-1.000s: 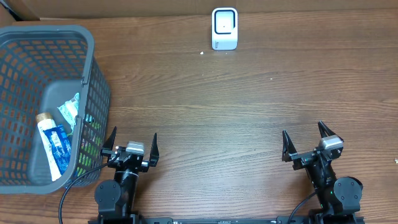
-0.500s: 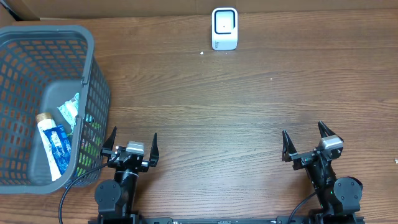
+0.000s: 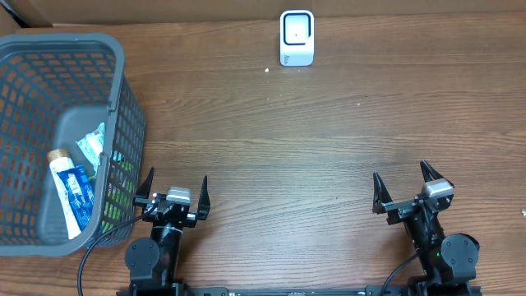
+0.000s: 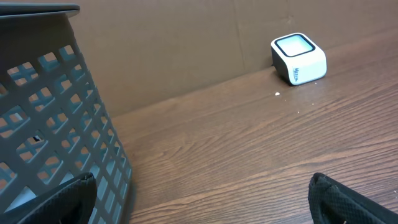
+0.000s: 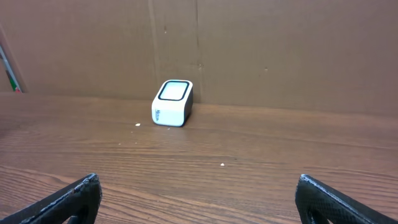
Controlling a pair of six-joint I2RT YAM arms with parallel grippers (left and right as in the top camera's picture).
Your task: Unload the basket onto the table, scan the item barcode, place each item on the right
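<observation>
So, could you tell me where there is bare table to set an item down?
The table is bare between the scanner, the basket, the left gripper and the right gripper. The basket is crowded with a tube and packets.

- Light was even and moderately bright over the worktop (image 3: 329, 123) — diffuse, with no hard glare.
- Shadows were faint and short beside the scanner (image 3: 297, 37).
- The overhead view was sharp to its edges.
- In both wrist views the dark fingers (image 4: 348, 202) at the lower corners were blurred — the cardboard backdrop (image 5: 249, 50) looked dimmer.
</observation>
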